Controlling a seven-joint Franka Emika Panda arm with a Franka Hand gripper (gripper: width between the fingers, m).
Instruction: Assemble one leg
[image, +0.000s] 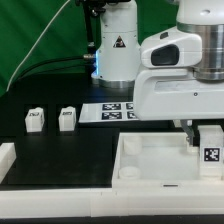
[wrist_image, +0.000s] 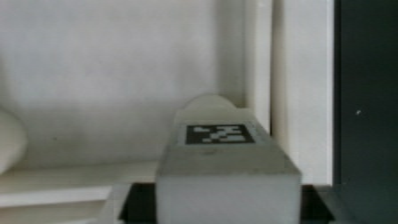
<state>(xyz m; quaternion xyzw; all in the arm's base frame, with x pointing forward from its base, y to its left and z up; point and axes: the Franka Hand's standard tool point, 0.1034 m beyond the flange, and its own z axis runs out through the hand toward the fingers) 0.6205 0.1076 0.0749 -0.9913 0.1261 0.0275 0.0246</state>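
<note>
My gripper (image: 204, 134) is shut on a white leg (image: 211, 148) with a black-and-white tag. It holds the leg upright over the right side of the large white tray (image: 150, 165), near its front right corner. In the wrist view the leg (wrist_image: 221, 160) sits between my dark fingers (wrist_image: 143, 196), tag facing the camera, with the tray floor (wrist_image: 107, 90) and its raised wall behind it. Whether the leg touches the tray is hidden. Two more white legs (image: 35, 120) (image: 68, 118) stand on the black table at the exterior view's left.
The marker board (image: 112, 110) lies on the table behind the tray. The robot's base (image: 115, 50) stands behind it. A white ledge (image: 8, 155) runs along the table's left and front edges.
</note>
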